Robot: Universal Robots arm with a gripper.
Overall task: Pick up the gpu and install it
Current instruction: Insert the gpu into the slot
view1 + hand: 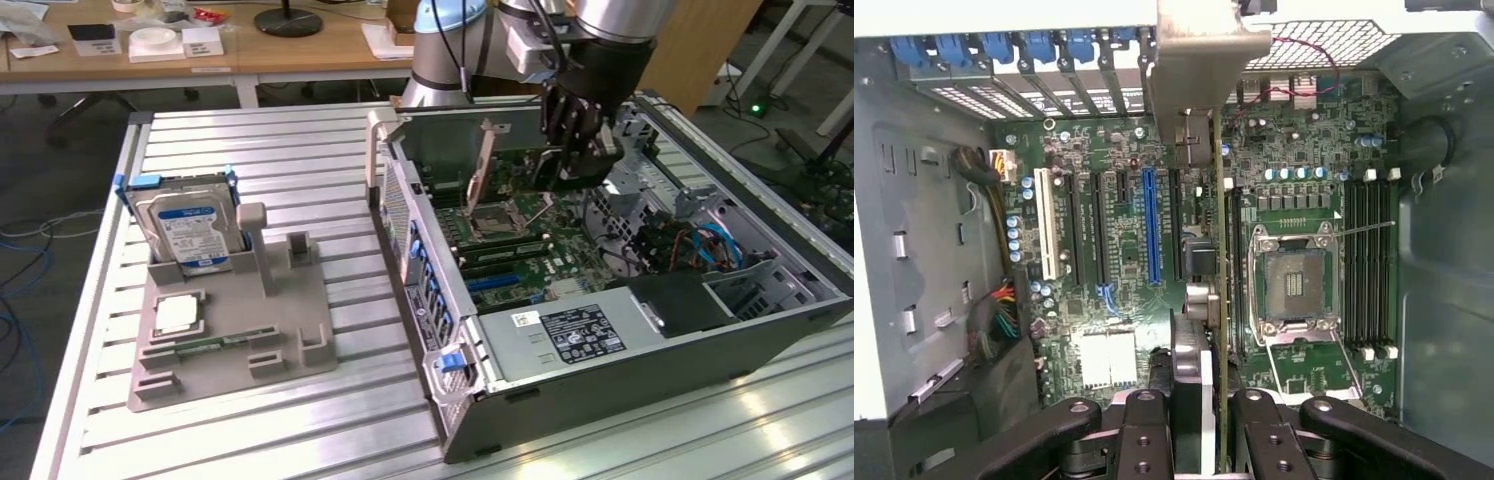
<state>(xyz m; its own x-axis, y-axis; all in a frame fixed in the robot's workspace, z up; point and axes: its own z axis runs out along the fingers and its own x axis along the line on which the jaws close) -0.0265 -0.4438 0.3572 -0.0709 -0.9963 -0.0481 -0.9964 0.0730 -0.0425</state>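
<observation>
Between the fingers of the pincer, which is clamped on it, the gpu hangs upright above the motherboard in the open case: pickup looks done, seating isn't, and the blue slot underneath sits empty.

1. The desk — a silvery metal top with long parallel slots — is carrying a holder and a computer case in the exterior view.
2. A grey moulded holder is lying flat on it toward the exterior view's left, near the desk's edge.
3. An open computer case is lying on its side toward the exterior view's right, its dark wall resting on the slats.
4. Bare slats are showing between the two — they are sitting near each other, not touching.
</observation>
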